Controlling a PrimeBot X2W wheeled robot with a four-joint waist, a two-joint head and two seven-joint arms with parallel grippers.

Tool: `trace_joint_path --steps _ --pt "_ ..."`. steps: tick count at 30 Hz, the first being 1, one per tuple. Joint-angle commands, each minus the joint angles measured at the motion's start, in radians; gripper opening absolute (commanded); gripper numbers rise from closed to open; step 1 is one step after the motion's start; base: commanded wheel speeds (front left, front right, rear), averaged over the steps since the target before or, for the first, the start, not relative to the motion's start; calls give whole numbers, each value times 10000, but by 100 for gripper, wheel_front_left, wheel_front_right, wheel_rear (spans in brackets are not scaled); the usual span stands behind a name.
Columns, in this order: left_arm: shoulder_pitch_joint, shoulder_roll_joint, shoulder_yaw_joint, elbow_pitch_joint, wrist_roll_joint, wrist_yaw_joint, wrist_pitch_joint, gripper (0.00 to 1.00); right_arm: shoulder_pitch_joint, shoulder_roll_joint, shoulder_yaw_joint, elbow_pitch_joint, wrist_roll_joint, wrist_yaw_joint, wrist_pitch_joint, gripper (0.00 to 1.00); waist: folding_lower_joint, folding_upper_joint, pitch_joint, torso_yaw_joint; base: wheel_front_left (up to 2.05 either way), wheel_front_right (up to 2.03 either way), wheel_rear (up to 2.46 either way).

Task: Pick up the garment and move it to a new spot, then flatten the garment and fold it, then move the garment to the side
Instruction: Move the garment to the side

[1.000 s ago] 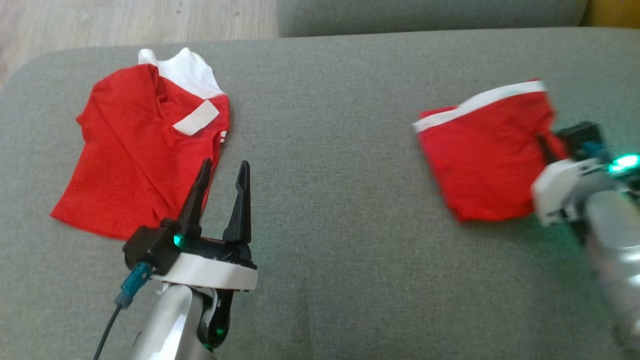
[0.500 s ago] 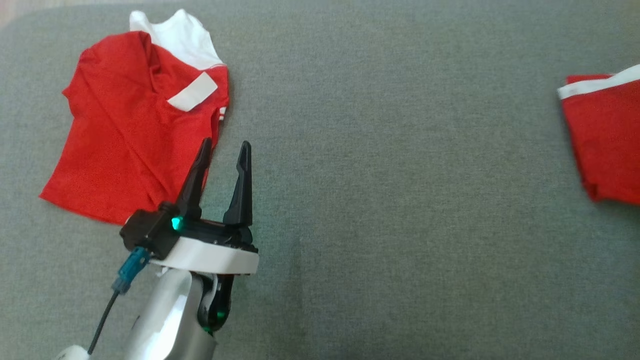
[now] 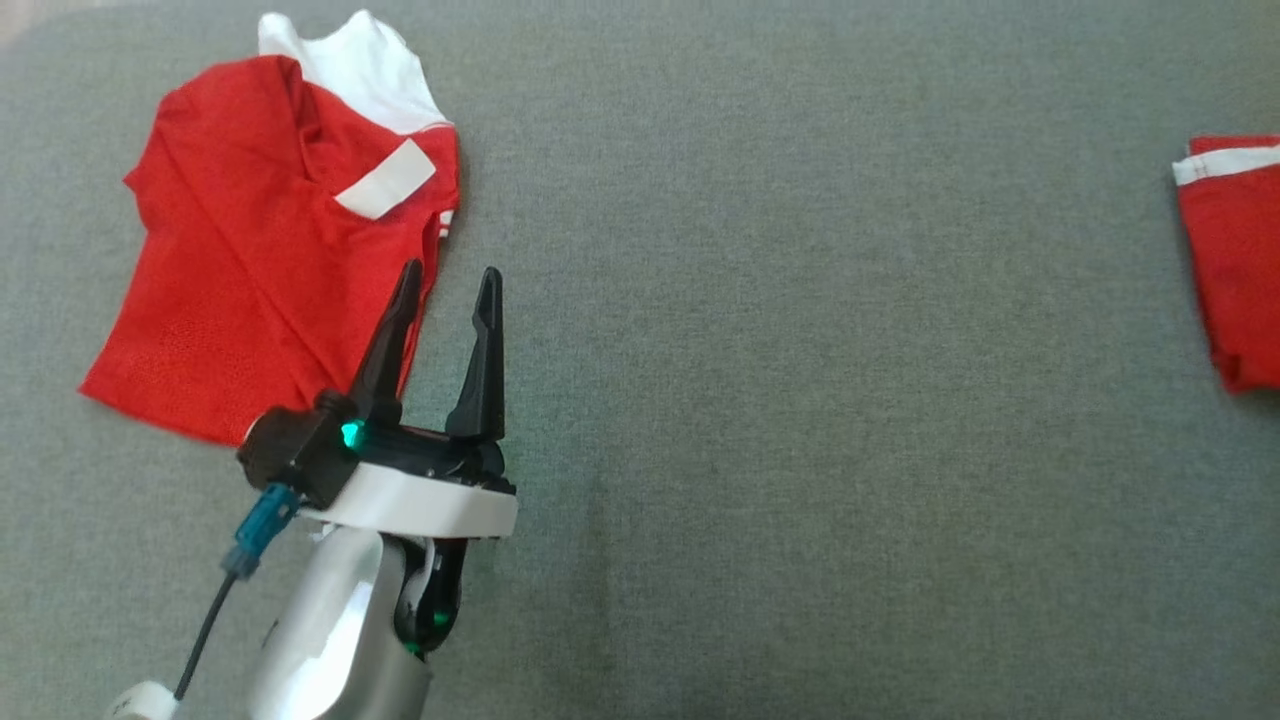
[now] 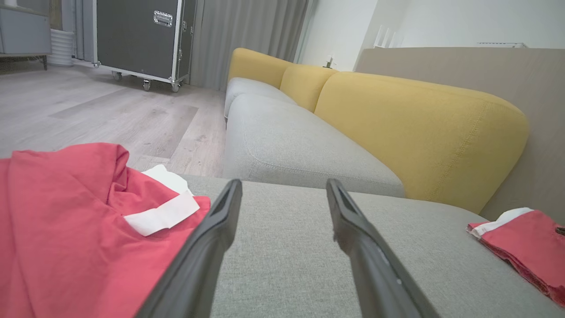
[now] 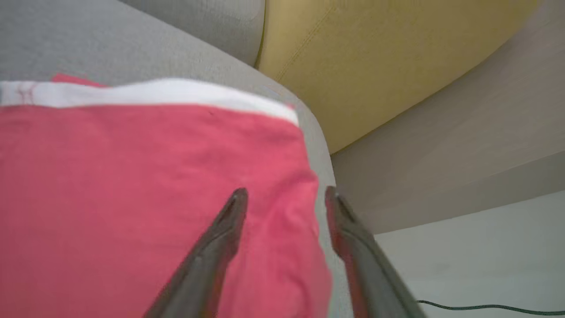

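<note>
A loose red garment with white parts (image 3: 250,270) lies spread at the left of the grey cushion (image 3: 780,400); in the left wrist view this red garment (image 4: 66,229) lies left of the fingers. My left gripper (image 3: 450,270) stands open just beside its right edge, fingers (image 4: 220,229) apart with nothing between them. A folded red garment with a white band (image 3: 1235,260) lies at the far right, also seen low on the right (image 4: 525,247). My right gripper (image 5: 286,192) is open over the right edge of that folded garment (image 5: 132,185), close to the cushion's rim.
Yellow back cushions (image 4: 419,123) and a second grey seat (image 4: 287,141) lie beyond the cushion. Wooden floor (image 4: 88,110) and a black wheeled case (image 4: 137,39) are further off. The cushion drops away right of the folded garment, with a cable (image 5: 485,306) on the floor.
The folded garment has slid far to the right, away from the loose one, and the right arm has left the head view. The camera tilted down. The left gripper kept still.
</note>
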Motion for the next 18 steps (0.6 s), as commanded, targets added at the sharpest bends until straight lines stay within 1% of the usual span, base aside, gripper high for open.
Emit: trace_joint_path --steps 1,5,9,13,18 --pt "-239 72 290 -251 123 18 -80 100 228 -104 43 -332 -58 -17 -149 100 -1 0 -90 -18 0 0 0" --pt "-62 72 533 -216 207 19 -80 100 333 541 -516 -672 -19 -17 -557 100 -1 0 -547 -109 0 0 0" --pt "254 72 777 -267 247 18 -80 100 446 1439 -703 -1031 79 -17 -1209 100 -1 0 -1244 -257 0 0 0" --pt "668 72 1111 -452 262 18 -80 100 464 2626 -608 -1513 445 -17 -1791 100 -1 0 -1986 -446 0 0 0" --pt "1188 72 1453 -670 329 18 -80 100 840 4000 -165 -2572 1409 -17 -2189 100 -1 0 -2699 -568 0 0 0"
